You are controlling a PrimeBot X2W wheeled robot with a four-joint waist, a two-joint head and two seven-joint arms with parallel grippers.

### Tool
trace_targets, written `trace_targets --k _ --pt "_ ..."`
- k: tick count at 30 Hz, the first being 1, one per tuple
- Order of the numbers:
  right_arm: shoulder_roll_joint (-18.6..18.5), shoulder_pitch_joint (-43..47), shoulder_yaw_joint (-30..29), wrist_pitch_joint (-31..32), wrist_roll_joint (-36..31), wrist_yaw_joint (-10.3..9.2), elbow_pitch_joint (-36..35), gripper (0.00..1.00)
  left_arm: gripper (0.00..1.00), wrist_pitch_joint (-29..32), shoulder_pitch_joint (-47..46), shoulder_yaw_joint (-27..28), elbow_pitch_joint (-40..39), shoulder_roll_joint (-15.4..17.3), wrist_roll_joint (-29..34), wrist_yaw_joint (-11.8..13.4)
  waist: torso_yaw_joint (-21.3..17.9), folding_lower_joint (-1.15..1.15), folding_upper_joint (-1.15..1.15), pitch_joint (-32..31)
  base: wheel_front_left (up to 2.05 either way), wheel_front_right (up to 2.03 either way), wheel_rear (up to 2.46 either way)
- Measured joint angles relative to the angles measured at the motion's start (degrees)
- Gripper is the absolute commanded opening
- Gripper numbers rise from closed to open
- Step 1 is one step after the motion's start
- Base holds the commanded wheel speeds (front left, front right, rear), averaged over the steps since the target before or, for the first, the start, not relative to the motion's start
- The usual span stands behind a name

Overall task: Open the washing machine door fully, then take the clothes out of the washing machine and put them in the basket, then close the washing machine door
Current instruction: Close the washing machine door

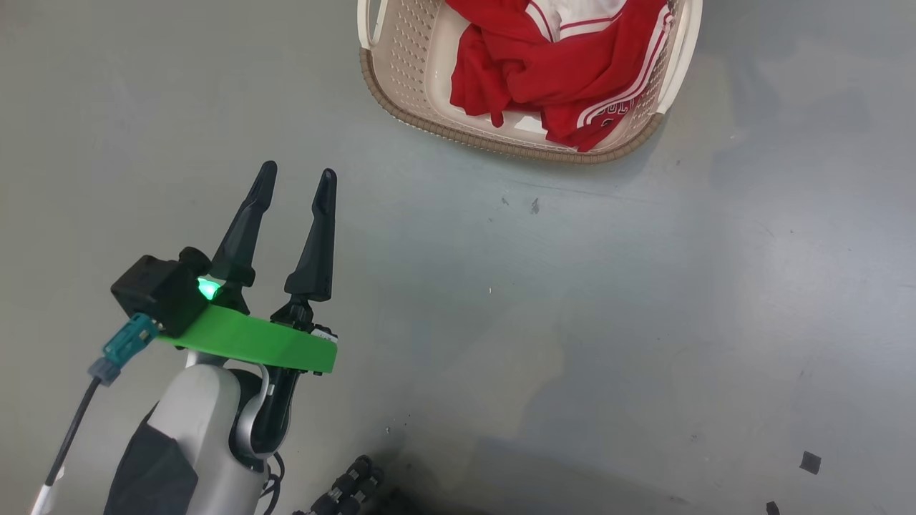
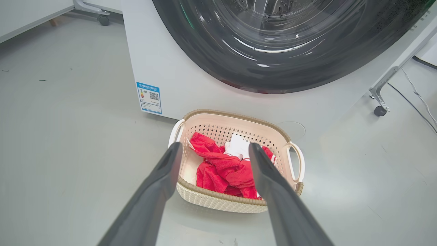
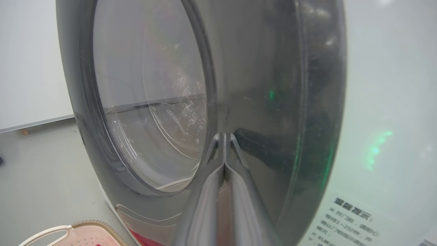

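- Grey floor (image 1: pixel 501 322) spreads under the head view. The basket (image 1: pixel 401 107) lies ahead and right of the left gripper (image 1: pixel 298 173), whose fingers are spread and empty. The clothes (image 1: pixel 544 79) are heaped inside it.
- Left wrist view: the basket's long side runs parallel to the washing machine (image 2: pixel 164 68) just behind it.
- Right wrist view: the right gripper (image 3: pixel 224 136), clenched on nothing, seems to touch the black rim of the washing machine door (image 3: pixel 259 85). This door lies close to the white front, so the right arm is nearer and a straight push should seat it.

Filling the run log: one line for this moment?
clothes in basket | left gripper open, empty | right gripper shut, at washing machine door
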Motion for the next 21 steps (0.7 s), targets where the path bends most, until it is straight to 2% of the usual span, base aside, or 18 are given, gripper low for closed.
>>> trace_targets --k 6,11,17,21 --pt "0.0 0.2 0.8 -1.7 -0.3 -0.04 2.8 0.0 1.0 0.0 -0.5 0.3 1.0 -0.1 0.0 0.0 -0.1 0.0 0.0 -1.1 0.0 0.0 0.0" --pt "0.3 2.3 1.5 -4.2 -0.7 -1.02 5.4 0.0 1.0 0.0 -0.5 1.2 1.6 0.0 0.0 0.0 -0.4 0.0 0.0 -2.9 0.0 0.0 0.0" --pt "3.5 9.1 4.4 -8.2 -0.3 -0.96 8.6 0.0 1.0 0.0 -0.4 2.4 3.8 1.4 0.2 0.0 -1.8 0.0 0.0 -6.8 0.0 0.0 0.0" --pt "4.3 12.2 6.2 -8.8 -0.3 -0.93 9.5 0.0 1.0 0.0 -0.3 2.7 4.6 2.2 0.7 0.0 -3.0 0.0 0.0 -9.5 0.0 0.0 0.0"
